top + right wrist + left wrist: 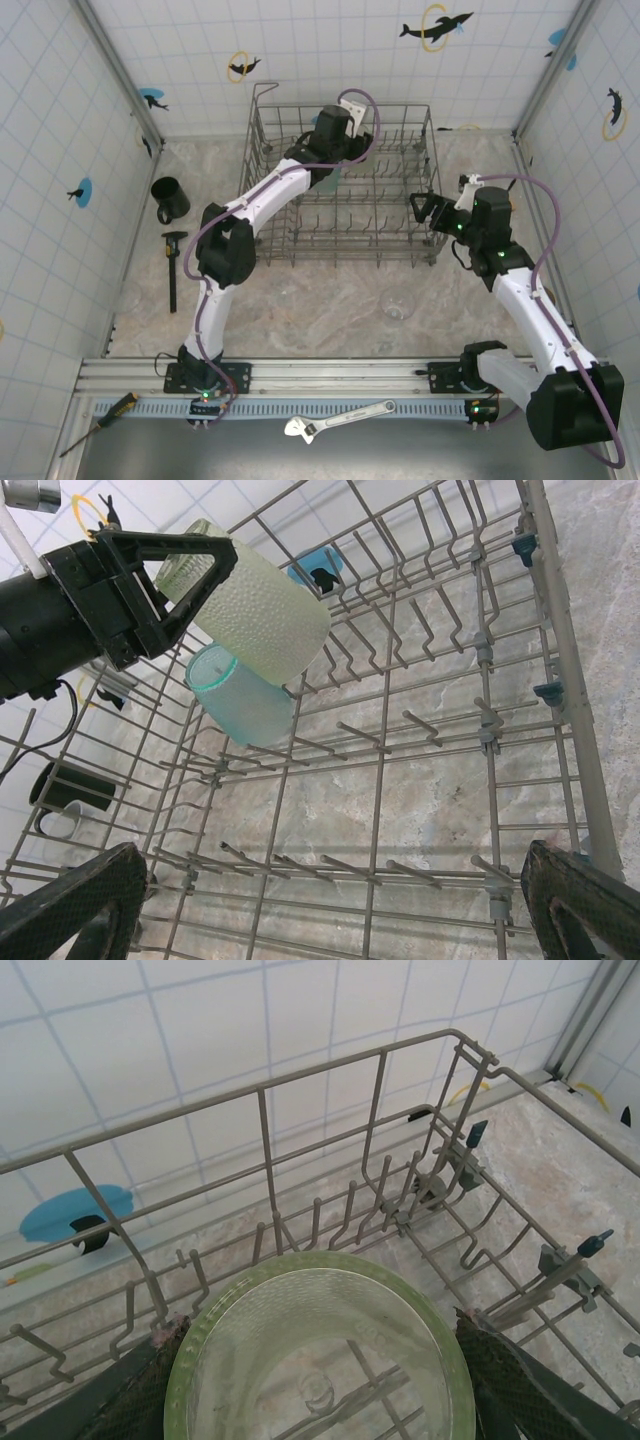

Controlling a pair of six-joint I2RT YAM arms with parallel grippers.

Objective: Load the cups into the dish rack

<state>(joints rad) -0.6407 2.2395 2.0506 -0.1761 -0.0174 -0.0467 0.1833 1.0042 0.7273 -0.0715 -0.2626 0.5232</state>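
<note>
Left claw [195, 575] is clamped on the pale green tumbler [320, 1360], holding it tilted inside the dish rack [345, 190] over the rack's far-middle part. Wrist view looks straight into the tumbler's mouth; its lower rim is cut off by the frame, and only slivers of the fingers [130, 1400] show on either side. Seen from the right wrist, the far finger is hidden behind the tumbler. The teal tumbler [235, 695] sits just below it, leaning on the tines; can't tell whether the two touch. From above, the left arm covers nearly all of it. Right claw [328, 910] hangs with its jaws wide apart and nothing between them, at the rack's near-right corner; its fingertips run out of frame. The rack stands at the bench's [300, 310] far edge. The black mug [170, 198] stands near the left edge, well apart from the rack. A clear tumbler [398, 307] sits on the bench in front of the rack, just a faint outline, so its pose is hard to read.
</note>
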